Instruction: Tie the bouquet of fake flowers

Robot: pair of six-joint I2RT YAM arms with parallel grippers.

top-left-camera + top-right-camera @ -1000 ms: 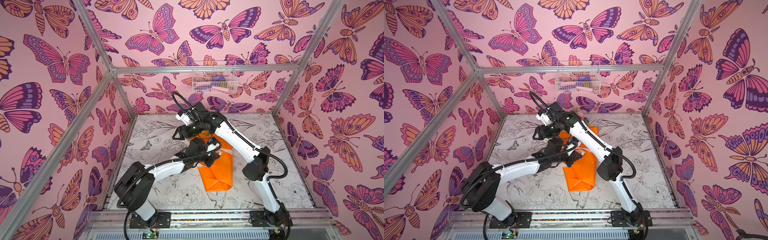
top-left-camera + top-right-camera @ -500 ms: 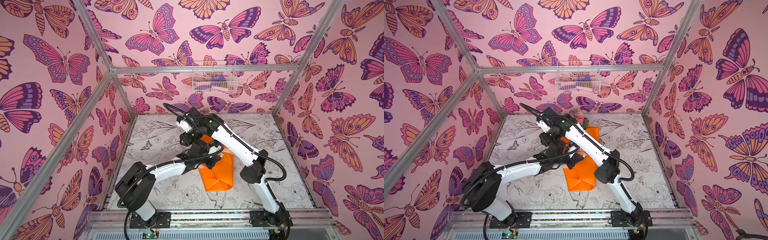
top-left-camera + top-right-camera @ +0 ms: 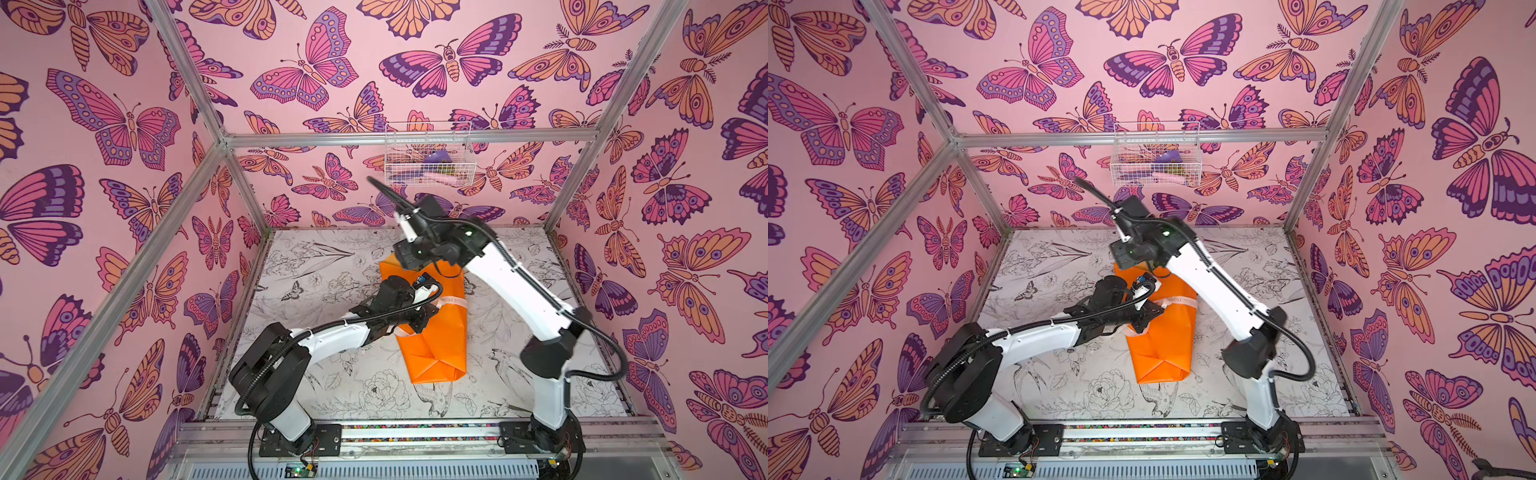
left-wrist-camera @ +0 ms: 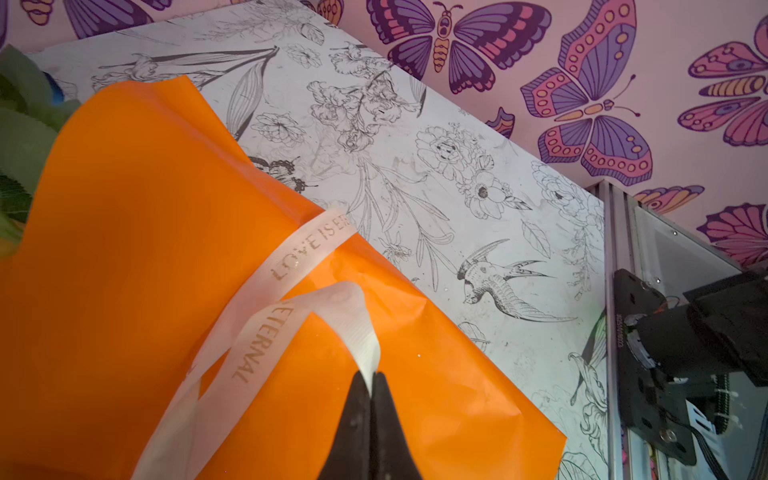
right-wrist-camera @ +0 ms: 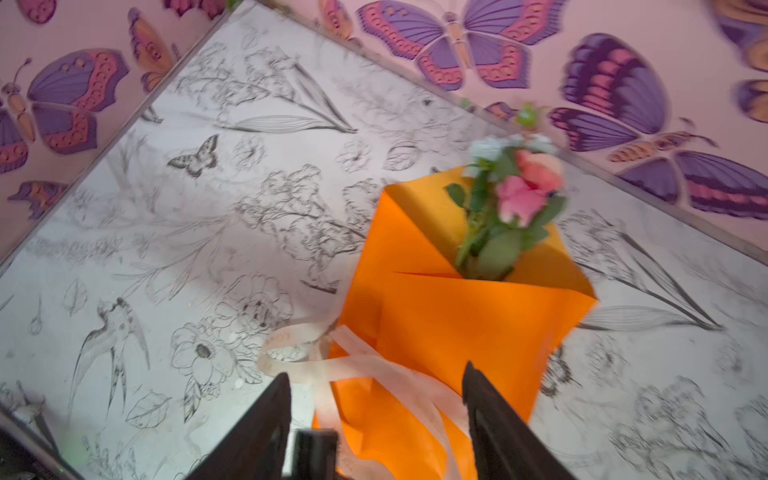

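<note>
- The left gripper [image 4: 371,379] has its jaws pressed together on the thin free end of a cream ribbon [image 4: 309,251], pinching it just above the bouquet [image 4: 145,257].
- From that pinch the ribbon curves up in a loop and joins a lettered band that lies across the orange paper [image 4: 436,395] of the wrap.
- The wrap is directly under and beyond the left jaws. The jaws hold only ribbon and do not grip the paper itself.
- The right gripper [image 5: 376,372] has its jaws spread wide, with the two dark fingers [image 5: 266,419] well apart and nothing clamped between them.
- In the right wrist view, the ribbon [image 5: 374,368] and the lower part of the wrap [image 5: 436,328] show in the gap between the spread fingers. Whether the fingers touch either one cannot be told.
- Beyond the right jaws, pink and pale flower heads [image 5: 523,191] with green leaves stick out of the open end of the paper. This part is blurred.
- In both top views the bouquet [image 3: 436,349] [image 3: 1163,345] lies flat near the middle of the flower-printed table [image 3: 316,266]. Its folded end points to the front rail and its open end is hidden under the right arm [image 3: 511,282].
- The left arm reaches in from the left side of the wrap.
</note>
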